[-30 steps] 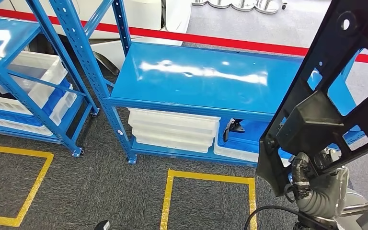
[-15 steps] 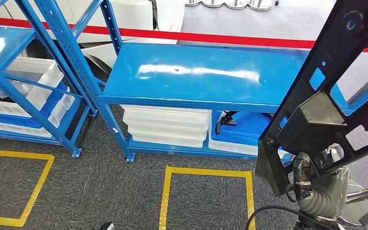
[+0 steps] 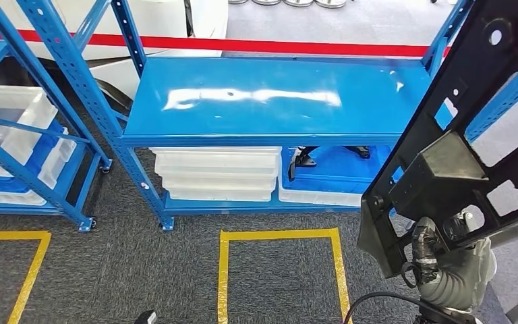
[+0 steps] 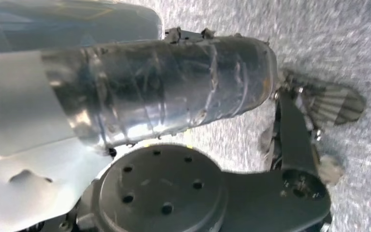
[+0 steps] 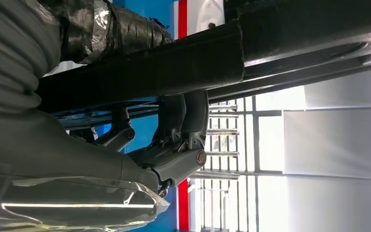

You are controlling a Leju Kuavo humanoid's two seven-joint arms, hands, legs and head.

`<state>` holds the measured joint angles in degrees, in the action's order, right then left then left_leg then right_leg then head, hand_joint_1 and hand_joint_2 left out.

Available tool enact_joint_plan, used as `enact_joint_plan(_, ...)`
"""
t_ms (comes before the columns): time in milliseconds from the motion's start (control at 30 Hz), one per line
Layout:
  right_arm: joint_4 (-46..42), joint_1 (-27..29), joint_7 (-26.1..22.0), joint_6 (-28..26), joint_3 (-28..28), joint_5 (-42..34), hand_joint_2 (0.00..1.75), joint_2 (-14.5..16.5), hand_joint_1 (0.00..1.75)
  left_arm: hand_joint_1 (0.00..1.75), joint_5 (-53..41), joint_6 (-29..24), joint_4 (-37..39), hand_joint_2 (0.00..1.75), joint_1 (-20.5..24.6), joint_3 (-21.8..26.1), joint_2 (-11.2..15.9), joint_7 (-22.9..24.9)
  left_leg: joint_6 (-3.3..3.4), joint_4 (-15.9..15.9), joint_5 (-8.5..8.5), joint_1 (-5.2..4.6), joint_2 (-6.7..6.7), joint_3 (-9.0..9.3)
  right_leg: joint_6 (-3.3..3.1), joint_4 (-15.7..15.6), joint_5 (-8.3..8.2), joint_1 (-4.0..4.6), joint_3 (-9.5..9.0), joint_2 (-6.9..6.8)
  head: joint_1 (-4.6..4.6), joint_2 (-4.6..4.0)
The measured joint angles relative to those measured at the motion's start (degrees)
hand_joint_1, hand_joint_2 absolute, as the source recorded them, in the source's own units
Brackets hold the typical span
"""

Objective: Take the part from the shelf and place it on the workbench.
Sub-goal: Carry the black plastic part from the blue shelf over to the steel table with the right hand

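Note:
The part (image 3: pixel 475 115) is a big black metal frame with cut-outs and small holes. It stands tilted at the right of the head view. My right hand (image 3: pixel 438 253) grips its lower end from below. In the right wrist view the dark fingers (image 5: pixel 181 121) curl around the part's black bar (image 5: pixel 203 58). The blue workbench (image 3: pixel 276 98) lies ahead with a bare glossy top; the part hangs off its right end, above the floor. My left hand (image 4: pixel 159 92), wrapped in tape, hangs over the grey carpet, and its fingers are in view.
White bins (image 3: pixel 216 172) and a small black item (image 3: pixel 303 160) sit on the workbench's lower level. A blue shelf rack (image 3: pixel 47 81) with white bins (image 3: pixel 7 111) stands at the left. A yellow floor square (image 3: pixel 280 236) lies before the bench, a red line (image 3: pixel 276 47) behind it.
The whole picture has shifted: the camera has moved, so the workbench now sits further left and more square ahead. The part stays in my right hand in the same pose.

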<state>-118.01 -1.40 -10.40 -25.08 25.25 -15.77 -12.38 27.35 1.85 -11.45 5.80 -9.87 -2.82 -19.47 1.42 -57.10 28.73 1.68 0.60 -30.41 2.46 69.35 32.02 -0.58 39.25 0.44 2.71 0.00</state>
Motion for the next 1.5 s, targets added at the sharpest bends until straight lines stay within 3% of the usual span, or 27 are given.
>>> enact_joint_plan(67,0.02,0.03,-0.01,0.05,0.0,-0.02,1.75,0.01,1.75,0.0,0.08,-0.07,0.0,0.0,-0.11,0.0,-0.39,-0.01,0.01,0.0,0.02,-0.02,1.34,-0.08,0.29,3.48,0.6,-0.29,1.55,-0.31,-0.01,0.0)
enact_joint_plan(100,0.02,0.04,-0.01,0.08,-0.01,-0.03,1.75,-0.01,1.75,0.0,0.11,-0.09,0.0,0.0,-0.12,0.0,-0.48,-0.01,-0.01,0.0,0.04,-0.02,1.96,-0.07,0.26,2.09,-0.55,-0.36,0.81,-0.42,-0.01,0.0)
enact_joint_plan(167,0.01,0.01,-0.01,0.09,-0.01,-0.03,1.75,-0.01,1.75,0.0,0.15,-0.07,0.0,0.0,0.02,-0.02,-0.52,-0.01,-0.13,0.01,0.12,-0.04,2.97,0.08,-0.2,-5.94,-4.25,-0.27,-3.42,-1.74,-0.01,0.0)
enact_joint_plan(233,-0.02,-0.11,-0.02,0.11,-0.02,-0.03,1.75,0.0,1.75,0.0,0.16,-0.04,0.0,0.0,0.15,-0.04,-0.52,-0.02,-0.56,0.17,0.18,-0.16,3.8,0.24,-0.91,-12.65,-5.94,0.37,-6.92,-4.08,0.01,-0.01)
enact_joint_plan(267,-0.05,-0.17,-0.03,0.13,-0.03,-0.04,1.75,0.0,1.75,0.0,0.17,-0.04,0.0,0.0,0.16,-0.05,-0.52,-0.02,-0.88,0.3,0.19,-0.19,4.26,0.33,-1.21,-14.03,-5.97,0.7,-7.52,-4.69,0.01,-0.01)
enact_joint_plan(367,-0.19,-0.13,-0.07,0.15,-0.05,-0.05,1.75,0.01,1.75,0.0,0.19,-0.04,-0.01,0.0,0.17,-0.07,-0.52,-0.07,-1.91,0.78,0.36,-0.21,5.4,0.82,-2.02,-15.15,-6.42,0.92,-7.86,-3.06,0.11,0.0)
enact_joint_plan(433,-0.27,-0.16,-0.1,0.17,-0.05,-0.05,1.75,0.05,1.75,0.0,0.25,-0.04,-0.02,0.0,0.2,-0.07,-0.49,-0.09,-2.16,-1.77,2.42,-0.3,3.55,-0.03,-2.7,-16.39,-7.12,0.62,-8.58,-1.9,0.43,0.0)
enact_joint_plan(500,-0.25,-0.28,-0.13,0.21,-0.03,-0.09,1.75,0.1,1.75,0.0,0.36,-0.04,-0.02,0.0,0.06,-0.07,-0.25,-0.04,-1.97,-8.84,6.25,-0.38,0.82,-3.14,-3.09,-16.8,-7.37,0.5,-8.7,-0.7,0.77,0.0)
enact_joint_plan(533,-0.2,-0.3,-0.11,0.22,-0.01,-0.11,1.75,0.11,1.75,0.0,0.39,-0.04,-0.02,0.0,-0.1,-0.07,-0.03,-0.03,-1.89,-12.49,7.71,-0.44,0.13,-4.88,-3.18,-16.74,-7.38,0.55,-8.65,0.05,0.85,0.0)
enact_joint_plan(567,-0.14,-0.27,-0.1,0.22,0.01,-0.14,1.75,0.12,1.75,0.0,0.4,-0.04,-0.01,0.0,-0.26,-0.08,0.19,-0.03,-1.83,-14.72,8.2,-0.48,-0.22,-5.99,-3.2,-16.63,-7.33,0.59,-8.6,0.87,0.88,0.0)
enact_joint_plan(600,-0.1,-0.25,-0.08,0.23,0.02,-0.17,1.75,0.12,1.75,0.0,0.41,-0.04,-0.01,0.0,-0.43,-0.09,0.39,-0.04,-1.78,-14.96,7.54,-0.51,-0.42,-6.19,-3.18,-16.46,-7.27,0.61,-8.55,1.76,0.89,0.0)
enact_joint_plan(667,-0.03,-0.24,-0.03,0.23,0.02,-0.26,1.75,0.12,1.75,0.0,0.41,-0.04,0.0,0.0,-0.54,-0.12,0.67,-0.07,-1.74,-9.8,3.74,-0.42,-1.42,-3.89,-2.9,-15.83,-6.98,0.54,-8.44,3.53,0.9,0.0)
enact_joint_plan(700,-0.01,-0.28,-0.01,0.23,0.02,-0.31,1.75,0.12,1.75,0.0,0.41,-0.04,0.0,0.0,-0.51,-0.14,0.74,-0.07,-1.72,-6.32,1.99,-0.26,-2.88,-2.36,-2.58,-15.18,-6.7,0.59,-8.18,4.32,0.89,0.0)
enact_joint_plan(767,0.0,-0.38,0.09,0.22,0.01,-0.37,1.75,0.11,1.75,0.0,0.42,-0.04,0.0,0.0,-0.35,-0.2,0.79,-0.01,-1.36,-2.12,0.75,-0.04,-5.23,-0.71,-1.93,-13.68,-6.24,0.53,-7.11,5.87,0.81,0.0)
enact_joint_plan(800,0.01,-0.39,0.14,0.22,0.0,-0.38,1.75,0.12,1.75,0.0,0.43,-0.04,0.0,0.0,-0.32,-0.27,0.79,0.01,-1.09,-1.59,0.92,-0.04,-5.52,-0.63,-1.65,-13.11,-6.22,0.48,-6.52,6.63,0.8,0.0)
enact_joint_plan(867,0.0,-0.24,0.2,0.18,-0.03,-0.41,1.75,0.08,1.75,0.0,0.43,-0.04,0.0,0.0,-0.34,-0.56,0.76,-0.04,-0.6,-1.58,0.92,0.02,-4.09,-0.7,-1.31,-12.75,-6.36,0.18,-5.78,7.85,0.85,0.0)
enact_joint_plan(933,-0.07,-0.12,0.21,0.13,-0.08,-0.42,1.75,-0.04,1.75,0.0,0.43,-0.04,0.0,0.0,-0.34,-0.79,0.26,-0.1,-0.25,-1.42,0.83,0.16,-2.65,-0.46,-0.94,-10.5,-5.33,0.17,-4.51,5.51,0.63,0.0)
enact_joint_plan(1000,-0.14,-0.18,0.21,0.1,-0.09,-0.42,1.75,-0.12,1.75,0.0,0.43,-0.09,0.0,0.0,-0.32,-0.82,-0.4,-0.11,0.02,-1.28,0.93,-0.06,-1.45,-0.26,-0.43,-3.57,-2.48,0.07,-1.1,1.14,0.32,0.0)
enact_joint_plan(1067,-0.14,-0.17,0.22,0.09,-0.08,-0.43,1.75,-0.13,1.75,0.0,0.43,-0.16,0.0,0.0,-0.37,-0.83,-0.82,-0.15,0.23,-1.26,1.13,-0.47,-0.05,-0.15,-0.36,3.59,-0.17,0.0,2.67,-0.51,0.26,0.0)
enact_joint_plan(1100,-0.13,-0.13,0.24,0.09,-0.08,-0.44,1.75,-0.14,1.75,0.0,0.43,-0.19,0.0,0.0,-0.4,-0.84,-0.98,-0.17,0.3,-1.25,1.23,-0.72,0.64,-0.07,-0.64,4.64,-0.31,0.14,3.42,-0.63,0.26,0.0)
enact_joint_plan(1167,-0.15,-0.1,0.27,0.08,-0.09,-0.46,1.75,-0.17,1.75,0.0,0.43,-0.15,0.0,0.0,-0.31,-0.85,-1.07,-0.22,0.35,-1.08,1.4,-1.15,1.88,0.21,-1.87,-0.19,-3.49,0.96,1.4,-0.84,0.28,0.0)
enact_joint_plan(1200,-0.21,-0.11,0.28,0.08,-0.1,-0.47,1.75,-0.17,1.75,0.0,0.43,-0.13,0.0,0.0,-0.22,-0.87,-1.07,-0.22,0.37,-0.84,1.44,-1.26,2.42,0.46,-2.83,-4.72,-5.46,1.78,-0.77,-1.64,0.29,0.0)
enact_joint_plan(1267,-0.38,-0.25,0.32,0.08,-0.11,-0.47,1.75,-0.18,1.75,0.0,0.43,-0.07,0.0,0.0,-0.23,-0.96,-1.08,-0.14,0.28,-0.13,1.42,-1.36,3.48,0.96,-4.31,-12.01,-7.45,3.37,-4.55,-3.85,0.28,0.0)
enact_joint_plan(1333,-0.57,-0.38,0.37,0.06,-0.14,-0.48,1.75,-0.2,1.75,0.0,0.43,-0.03,0.0,0.0,-0.37,-1.01,-1.1,-0.05,0.06,0.56,1.39,-1.27,4.8,1.38,-4.85,-14.52,-7.5,4.1,-5.79,-4.36,0.28,0.0)
enact_joint_plan(1400,-0.71,-0.21,0.43,0.03,-0.17,-0.48,1.75,-0.23,1.75,0.0,0.43,-0.03,-0.01,0.0,-0.23,-1.02,-1.11,-0.08,-0.1,1.25,1.56,-1.44,5.61,2.03,-5.1,-16.56,-8.26,3.99,-7.09,-2.98,0.38,0.0)
enact_joint_plan(1467,-0.76,-0.15,0.48,-0.01,-0.16,-0.48,1.75,-0.22,1.75,0.0,0.47,-0.05,-0.02,0.0,0.04,-1.02,-1.1,-0.05,-0.24,-1.11,3.29,-1.79,3.45,1.45,-5.23,-19.39,-9.38,3.34,-9.21,-1.79,0.54,0.0)
enact_joint_plan(1500,-0.74,-0.18,0.5,-0.03,-0.14,-0.49,1.75,-0.19,1.75,0.0,0.49,-0.05,-0.02,0.0,0.09,-1.01,-1.06,-0.01,-0.33,-4.34,4.8,-1.79,1.69,0.04,-5.1,-20.3,-9.76,2.93,-9.89,-1.23,0.64,0.0)
